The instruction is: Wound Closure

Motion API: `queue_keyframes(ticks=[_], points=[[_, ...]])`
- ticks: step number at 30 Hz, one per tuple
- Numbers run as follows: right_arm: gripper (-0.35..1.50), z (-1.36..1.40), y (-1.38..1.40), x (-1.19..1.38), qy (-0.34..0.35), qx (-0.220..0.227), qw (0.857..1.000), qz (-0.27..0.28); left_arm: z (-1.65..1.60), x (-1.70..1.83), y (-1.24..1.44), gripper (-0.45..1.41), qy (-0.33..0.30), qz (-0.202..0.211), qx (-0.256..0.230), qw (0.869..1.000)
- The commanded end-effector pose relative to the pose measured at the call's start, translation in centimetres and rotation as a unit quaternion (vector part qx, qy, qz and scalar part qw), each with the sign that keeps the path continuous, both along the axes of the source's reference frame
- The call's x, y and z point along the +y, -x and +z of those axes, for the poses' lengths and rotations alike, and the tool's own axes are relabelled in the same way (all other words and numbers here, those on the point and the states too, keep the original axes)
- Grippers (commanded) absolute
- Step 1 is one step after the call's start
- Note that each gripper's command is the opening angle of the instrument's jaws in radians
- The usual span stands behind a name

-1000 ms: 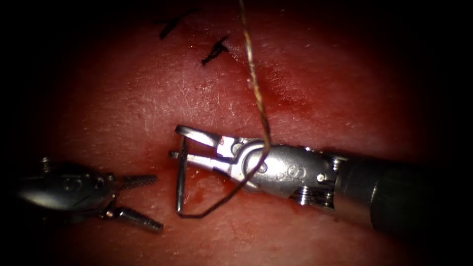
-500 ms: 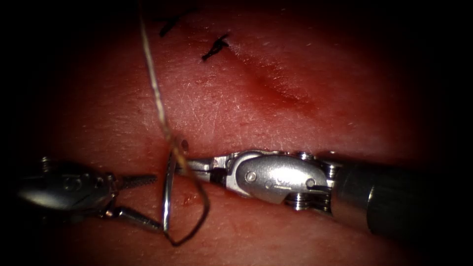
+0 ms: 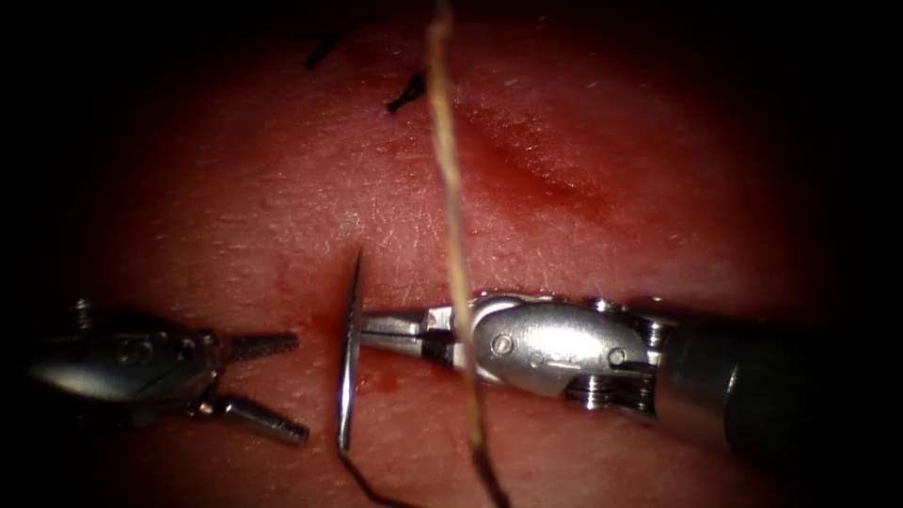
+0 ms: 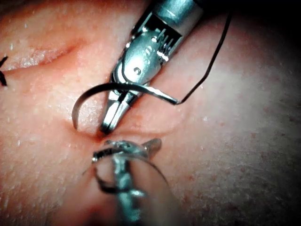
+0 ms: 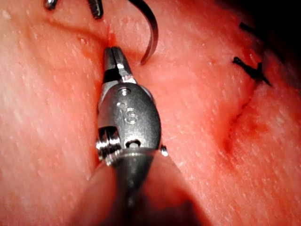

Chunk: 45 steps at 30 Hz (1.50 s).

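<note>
Pinkish-red tissue [image 3: 282,198] is spread under everything. The right tool [image 3: 395,329] is shut but empty beside the needle [image 3: 349,353], which hangs clear of the tissue, left of the cut [image 3: 527,165]. Thread [image 3: 451,235] is trailed up across the tool. The left tool [image 3: 277,386] is parked nearby, jaws spread, nothing gripped. Looks like needle setup; careful aiming probably needed next.

Curved steel needle [image 3: 350,353] stands on edge above the tissue [image 3: 282,188] (tip uppermost, not embedded), held by neither tool; tan thread [image 3: 451,216] trails from its lower end.
</note>
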<state>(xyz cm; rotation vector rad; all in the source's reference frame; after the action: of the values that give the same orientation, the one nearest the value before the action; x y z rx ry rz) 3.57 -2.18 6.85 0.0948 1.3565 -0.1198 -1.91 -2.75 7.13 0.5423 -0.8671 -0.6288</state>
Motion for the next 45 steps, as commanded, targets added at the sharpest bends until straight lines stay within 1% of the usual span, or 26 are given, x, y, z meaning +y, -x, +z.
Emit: queue_keyframes(ticks=[1,3,4,6,7,10,12,15,16,18,21,25,26,28,29,30,33,35,36,41,45], points=[[-0.35,-0.01,-0.05,0.02,-0.001,0.003,1.0,-0.001,0.04,0.0,0.06,0.42,0.0,0.0,-0.001,1.0],[-0.35,-0.09,-0.01,0.05,-0.017,0.004,1.0,-0.001,0.03,0.0,0.06,0.42,-0.001,0.0,-0.001,1.0],[-0.32,-0.11,0.01,0.07,-0.018,0.003,1.0,0.0,0.02,0.0,0.06,0.42,-0.001,0.0,-0.001,1.0],[-0.18,-0.17,0.06,0.13,-0.023,-0.003,1.0,0.006,0.02,0.0,0.06,0.42,-0.001,0.0,-0.001,1.0],[0.04,-0.22,0.09,0.21,-0.032,-0.003,0.999,0.025,0.02,0.0,0.07,0.42,-0.001,0.0,-0.001,1.0],[0.39,-0.3,0.09,0.35,-0.046,0.003,0.998,0.05,0.02,0.0,0.07,0.42,-0.001,-0.001,0.0,1.0],[0.52,-0.36,0.07,0.49,-0.063,0.006,0.995,0.074,0.02,0.0,0.08,0.42,-0.001,-0.001,0.0,1.0],[0.76,-0.38,0.01,0.62,-0.083,0.005,0.992,0.092,0.02,0.01,0.09,0.42,-0.002,-0.001,-0.001,1.0],[0.96,-0.36,-0.09,0.68,-0.095,0.001,0.99,0.1,0.01,0.02,0.1,0.44,-0.003,0.0,-0.002,1.0],[1.08,-0.33,-0.19,0.7,-0.1,-0.003,0.989,0.107,0.01,0.02,0.1,0.44,-0.007,-0.001,-0.003,1.0],[1.09,-0.27,-0.34,0.71,-0.101,-0.004,0.989,0.11,-0.01,0.02,0.09,0.44,-0.007,-0.001,-0.003,1.0],[1.09,-0.23,-0.44,0.75,-0.1,-0.007,0.988,0.116,-0.02,0.02,0.09,0.44,-0.009,0.0,-0.004,1.0],[0.93,-0.22,-0.44,0.76,-0.099,-0.006,0.988,0.117,-0.02,0.02,0.09,0.44,-0.009,0.0,-0.004,1.0],[0.52,-0.21,-0.41,0.75,-0.102,-0.005,0.988,0.117,-0.02,0.02,0.09,0.44,-0.009,0.0,-0.004,1.0],[0.42,-0.21,-0.41,0.75,-0.102,-0.004,0.988,0.117,-0.02,0.02,0.09,0.44,-0.009,0.0,-0.004,1.0],[0.47,-0.22,-0.41,0.75,-0.102,-0.004,0.988,0.117,-0.02,0.02,0.09,0.44,-0.009,0.0,-0.004,1.0],[0.74,-0.26,-0.41,0.75,-0.104,-0.001,0.988,0.119,-0.02,0.02,0.09,0.44,-0.009,0.0,-0.004,1.0],[0.86,-0.3,-0.42,0.76,-0.106,0.001,0.987,0.12,-0.02,0.02,0.09,0.44,-0.009,0.0,-0.004,1.0],[0.88,-0.36,-0.43,0.77,-0.106,0.009,0.987,0.119,-0.02,0.02,0.09,0.44,-0.008,0.0,-0.004,1.0],[0.88,-0.47,-0.44,0.81,-0.1,0.02,0.987,0.124,-0.01,0.02,0.09,0.44,-0.008,0.0,-0.004,1.0],[0.98,-0.51,-0.43,0.82,-0.082,0.028,0.989,0.121,-0.01,0.02,0.09,0.44,-0.008,0.0,-0.004,1.0]])
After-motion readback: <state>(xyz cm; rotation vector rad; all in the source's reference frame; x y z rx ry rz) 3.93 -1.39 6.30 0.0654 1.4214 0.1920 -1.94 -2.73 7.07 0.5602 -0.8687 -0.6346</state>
